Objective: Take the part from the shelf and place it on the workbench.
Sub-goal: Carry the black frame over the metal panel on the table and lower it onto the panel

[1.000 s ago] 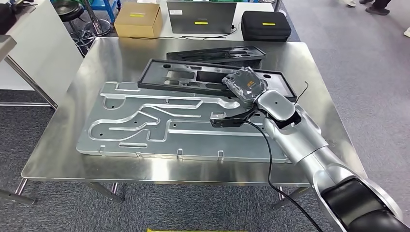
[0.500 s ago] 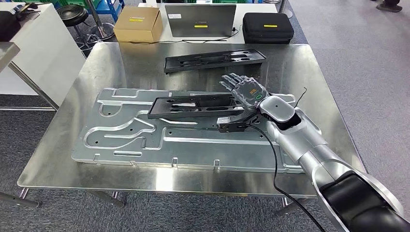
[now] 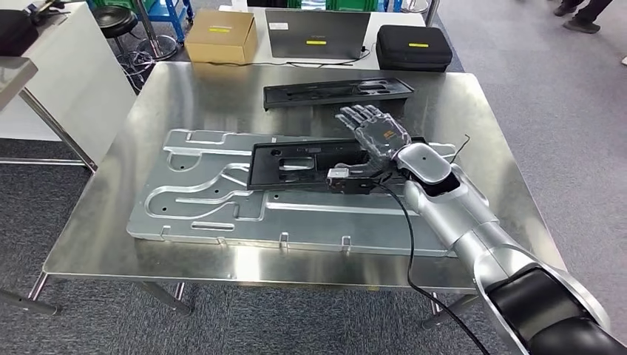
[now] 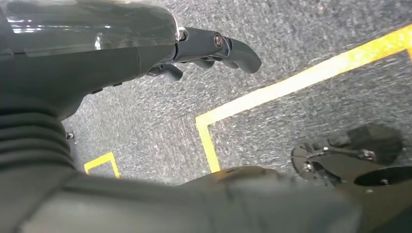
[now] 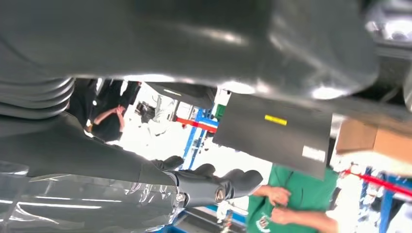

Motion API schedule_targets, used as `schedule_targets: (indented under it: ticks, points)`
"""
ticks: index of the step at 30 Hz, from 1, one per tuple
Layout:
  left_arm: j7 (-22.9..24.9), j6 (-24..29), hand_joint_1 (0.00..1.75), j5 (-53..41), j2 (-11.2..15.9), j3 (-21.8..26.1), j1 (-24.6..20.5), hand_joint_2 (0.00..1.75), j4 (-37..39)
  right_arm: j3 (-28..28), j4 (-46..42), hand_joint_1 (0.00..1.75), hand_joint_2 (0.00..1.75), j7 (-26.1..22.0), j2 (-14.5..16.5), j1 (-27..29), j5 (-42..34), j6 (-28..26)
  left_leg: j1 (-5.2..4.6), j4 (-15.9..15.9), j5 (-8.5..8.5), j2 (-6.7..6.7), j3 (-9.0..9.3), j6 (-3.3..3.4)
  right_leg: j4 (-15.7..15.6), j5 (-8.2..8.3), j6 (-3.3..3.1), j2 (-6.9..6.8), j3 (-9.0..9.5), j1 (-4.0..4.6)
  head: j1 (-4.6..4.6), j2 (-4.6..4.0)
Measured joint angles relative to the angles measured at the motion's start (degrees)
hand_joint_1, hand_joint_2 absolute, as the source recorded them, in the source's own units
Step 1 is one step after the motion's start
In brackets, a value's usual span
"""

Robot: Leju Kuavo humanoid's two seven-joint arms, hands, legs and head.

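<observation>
From the head view, the black part [image 3: 310,164] lies flat on the large silver panel [image 3: 222,200] that covers much of the metal desk [image 3: 148,96]. The right hand [image 3: 375,137] is stretched out flat over the part's right end, its fingers [image 3: 358,115] straight and apart, clamped on nothing. A second black part [image 3: 339,91] lies farther back on the desk, well apart from the first. Behind the desk stand a cardboard box [image 3: 219,35], a grey laptop [image 3: 318,33] and a black case [image 3: 414,46]. In the left wrist view, the left hand [image 4: 194,48] hangs over grey carpet marked with yellow tape [image 4: 272,92], its fingers [image 4: 233,48] loosely extended and holding nothing. In the right wrist view, the right hand's dark fingers [image 5: 218,187] reach out empty, with the laptop [image 5: 277,133] and a person in green [image 5: 291,199] beyond.
</observation>
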Motion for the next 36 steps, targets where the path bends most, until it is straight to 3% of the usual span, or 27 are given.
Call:
schedule_targets:
  ticks: [2,3,4,6,8,9,12,13,14,16,17,18,19,20,21,23,24,25,27,28,30,32,33,34,35,36]
  points:
    - [0.07,-0.03,0.0,0.3,0.02,0.02,0.19,0.0,0.0,-1.92,-1.16,0.0,0.0,0.84,0.79,0.45,-0.04,0.33,-0.22,0.05,0.78,0.27,-1.1,0.2,6.88,-4.09,0.13,0.05,-1.83,0.01,0.0,0.0]
    - [0.08,-0.04,0.0,0.42,0.03,0.03,0.33,0.0,0.0,-2.94,-1.78,0.0,0.0,1.22,1.2,0.79,0.03,0.48,-0.34,0.09,1.19,0.4,-1.67,0.21,8.35,-4.59,0.12,0.07,-1.71,0.02,0.0,0.0]
    - [0.08,-0.05,0.0,0.51,0.03,0.03,0.45,0.0,0.0,-4.02,-2.44,0.0,0.0,1.65,1.62,1.09,0.2,0.57,-0.43,0.15,1.6,0.54,-2.24,0.19,7.81,-4.03,0.04,0.08,-0.6,0.04,-0.01,0.0]
    - [0.07,-0.1,0.0,0.61,0.04,0.04,0.57,0.0,0.0,-6.15,-3.84,0.0,0.0,2.19,2.3,1.37,0.76,0.73,-0.58,0.28,2.44,0.78,-3.28,0.04,1.17,-1.49,-0.47,0.04,4.39,0.23,-0.02,0.0]
    - [0.04,-0.2,0.0,0.69,0.04,0.05,0.63,0.0,0.0,-8.38,-5.36,0.0,0.0,2.51,2.85,1.36,1.36,0.81,-0.68,0.33,3.3,1.07,-3.84,-0.39,-5.69,-0.31,-1.06,-0.07,8.67,0.73,-0.02,0.0]
    - [0.02,-0.26,0.0,0.73,0.05,0.07,0.69,0.0,0.0,-9.64,-6.03,0.0,0.0,2.63,3.12,1.34,1.56,0.81,-0.61,0.27,3.71,1.24,-3.88,-0.7,-7.36,-0.24,-1.32,-0.04,9.49,0.94,-0.02,0.0]
    - [-0.07,-0.47,0.0,0.81,0.08,0.17,0.96,0.0,0.0,-13.65,-7.99,0.0,0.0,2.94,3.58,2.03,1.8,0.73,-0.29,-0.22,4.5,1.56,-3.94,-1.85,-8.36,1.24,-2.26,0.32,8.96,1.04,-0.02,0.0]
    - [-0.11,-0.53,0.0,0.81,0.09,0.22,1.05,0.0,0.0,-14.93,-8.79,0.0,0.0,2.95,3.6,2.52,1.8,0.63,-0.24,0.41,3.4,1.42,-4.31,-2.2,-8.63,2.04,-2.63,0.46,8.56,0.94,-0.02,0.0]
    - [-0.16,-0.58,0.0,0.81,0.11,0.28,1.18,0.0,0.0,-16.25,-9.73,0.0,0.0,2.94,3.6,3.2,1.79,0.43,-0.15,2.18,1.18,1.2,-4.94,-2.51,-8.91,2.89,-2.91,0.62,8.0,0.76,-0.02,0.0]
    - [-0.33,-0.67,0.0,0.81,0.16,0.37,1.38,0.0,0.0,-19.13,-11.92,0.0,0.0,3.04,3.51,5.29,1.75,-0.27,0.19,9.21,-4.93,0.79,-6.59,-2.95,-8.96,4.34,-3.14,1.04,6.39,0.63,-0.02,0.0]
    - [-0.44,-0.69,0.0,0.8,0.19,0.39,1.48,0.0,0.0,-20.76,-13.18,0.0,0.0,3.13,3.44,6.8,1.73,-0.69,0.37,13.05,-7.02,0.72,-7.11,-3.14,-8.91,4.98,-3.12,1.22,5.53,0.61,-0.02,0.0]
    - [-0.54,-0.69,0.0,0.77,0.22,0.4,1.54,0.0,0.0,-22.55,-14.54,0.0,0.0,3.18,3.36,8.51,1.74,-1.11,0.5,15.78,-7.83,0.7,-7.05,-3.27,-8.84,5.59,-3.05,1.38,4.7,0.61,-0.02,0.0]
    - [-0.61,-0.69,0.0,0.74,0.26,0.4,1.56,0.0,0.0,-24.41,-16.02,0.0,0.0,3.2,3.31,10.37,1.81,-1.53,0.59,16.65,-7.41,0.69,-6.09,-3.33,-8.77,6.16,-2.95,1.52,3.91,0.6,-0.02,0.0]
    - [-0.64,-0.68,0.0,0.72,0.31,0.4,1.55,0.0,0.0,-26.27,-17.59,0.0,0.0,3.18,3.3,12.27,1.91,-1.99,0.63,15.41,-6.24,0.68,-4.14,-3.26,-8.7,6.67,-2.81,1.69,3.21,0.59,-0.02,0.0]
    - [-0.66,-0.68,0.0,0.7,0.37,0.41,1.52,0.0,0.0,-28.21,-19.33,0.0,0.0,3.17,3.33,14.23,2.0,-2.52,0.63,12.2,-5.06,0.64,-1.19,-3.04,-8.63,7.15,-2.65,1.86,2.63,0.59,-0.02,0.0]
    - [-0.73,-0.63,0.0,0.73,0.52,0.42,1.38,0.0,0.0,-32.11,-22.98,0.0,0.0,3.2,3.45,18.11,2.05,-3.87,0.4,3.75,-4.95,0.53,5.23,-2.44,-8.54,8.0,-2.16,2.06,1.75,0.67,-0.02,0.0]
    - [-0.77,-0.59,0.0,0.75,0.58,0.42,1.3,0.0,0.0,-34.05,-24.88,0.0,0.0,3.2,3.52,20.11,2.03,-4.62,0.2,0.68,-5.46,0.46,7.24,-2.21,-8.6,8.44,-1.86,2.05,1.55,0.69,-0.02,0.0]
    - [-0.81,-0.55,0.0,0.79,0.63,0.43,1.24,0.0,0.0,-35.93,-26.78,0.0,0.0,3.17,3.57,22.3,1.98,-5.41,-0.01,-0.99,-5.95,0.41,8.13,-2.05,-8.79,8.92,-1.5,2.0,1.42,0.68,-0.02,0.0]
    - [-0.86,-0.46,0.0,0.89,0.66,0.47,1.24,0.0,0.0,-39.7,-30.54,0.0,0.0,2.93,3.79,27.35,1.59,-7.16,-0.04,-2.1,-5.1,0.53,7.84,-1.58,-9.27,9.56,-0.81,1.89,1.33,0.65,-0.01,0.0]
    - [-0.88,-0.41,0.0,0.96,0.67,0.51,1.26,0.0,0.0,-41.65,-32.29,0.0,0.0,2.71,4.11,30.06,1.25,-8.06,0.09,-2.56,-4.42,0.69,7.57,-1.17,-8.88,8.73,-0.53,1.78,1.06,0.62,-0.01,0.0]
    - [-0.93,-0.3,0.0,1.11,0.69,0.69,1.28,0.0,0.0,-45.52,-35.42,0.0,0.0,2.1,5.35,35.14,0.56,-9.81,0.34,-3.22,-3.14,1.09,6.74,-0.45,-4.68,4.1,-0.12,1.42,-0.44,0.45,0.0,0.0]
    - [-0.95,-0.21,0.0,1.22,0.69,0.97,1.3,0.0,0.0,-48.88,-38.09,0.0,0.0,1.28,7.36,39.81,0.08,-11.09,0.31,-3.12,-2.36,1.26,5.53,-0.29,3.0,-1.07,0.33,1.16,-2.49,0.35,0.0,0.0]
    - [-0.92,-0.18,0.0,1.3,0.69,1.11,1.29,0.0,0.0,-50.31,-39.26,0.0,0.0,0.89,8.53,42.06,-0.25,-11.54,0.34,-2.96,-2.05,1.34,4.92,-0.41,5.91,-2.11,0.56,1.1,-2.9,0.25,0.0,0.0]
    - [-0.82,-0.16,0.0,1.35,0.69,1.23,1.26,0.0,0.0,-51.57,-40.26,0.0,0.0,0.54,9.83,44.16,-0.79,-11.84,0.41,-2.72,-1.81,1.41,4.33,-0.56,6.97,-1.88,0.8,1.04,-2.36,0.1,0.0,0.0]
    - [-0.7,-0.14,0.0,1.41,0.69,1.33,1.22,0.0,0.0,-52.73,-41.12,0.0,0.0,0.21,11.23,46.04,-1.6,-12.07,0.52,-2.39,-1.63,1.43,3.75,-0.74,5.78,-0.72,1.03,0.96,-0.75,-0.13,0.0,0.0]
    - [-0.53,-0.13,0.0,1.48,0.69,1.39,1.17,0.0,0.0,-53.81,-41.81,0.0,0.0,-0.15,12.71,47.66,-2.68,-12.27,0.66,-1.98,-1.52,1.43,3.21,-0.98,2.58,0.76,1.29,0.89,1.82,-0.4,0.0,0.0]
